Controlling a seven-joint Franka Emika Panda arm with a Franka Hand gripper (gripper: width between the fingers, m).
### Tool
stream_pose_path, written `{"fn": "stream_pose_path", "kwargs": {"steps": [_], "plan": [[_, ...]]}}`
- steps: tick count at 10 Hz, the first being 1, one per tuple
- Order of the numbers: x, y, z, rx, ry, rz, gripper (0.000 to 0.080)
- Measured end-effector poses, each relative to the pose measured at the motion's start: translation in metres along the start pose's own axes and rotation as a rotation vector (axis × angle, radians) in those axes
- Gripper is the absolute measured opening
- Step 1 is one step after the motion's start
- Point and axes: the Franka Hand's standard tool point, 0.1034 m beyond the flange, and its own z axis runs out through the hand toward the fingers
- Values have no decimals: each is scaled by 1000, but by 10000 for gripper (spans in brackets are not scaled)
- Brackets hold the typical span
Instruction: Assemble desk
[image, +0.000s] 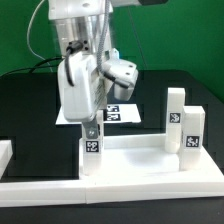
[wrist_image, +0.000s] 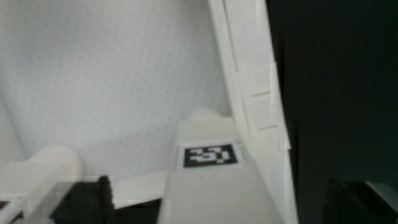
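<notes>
The white desk tabletop (image: 135, 165) lies at the front of the black table with its rim up. Two white tagged legs (image: 176, 112) (image: 192, 130) stand upright at its end toward the exterior view's right. A third tagged leg (image: 92, 150) stands upright in the corner toward the exterior view's left. My gripper (image: 90, 126) is opening and letting go of this leg's top. In the wrist view the same leg (wrist_image: 217, 165) rises toward the camera beside the tabletop's rim (wrist_image: 246, 70). The fingertips show at the bottom corners there.
The marker board (image: 122, 110) lies flat behind the tabletop, under the arm. A white border rail (image: 6, 152) shows at the exterior view's left edge. A green wall closes the back.
</notes>
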Motion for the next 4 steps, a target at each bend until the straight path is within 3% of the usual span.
{"fn": "stream_pose_path", "kwargs": {"steps": [2,3,4], "plan": [[-17,-9,-44,44,-43,-10,641],[-20,-13,-52,49,-51,-16,641],[-19,-12,-47,47,-46,-16,648]]}}
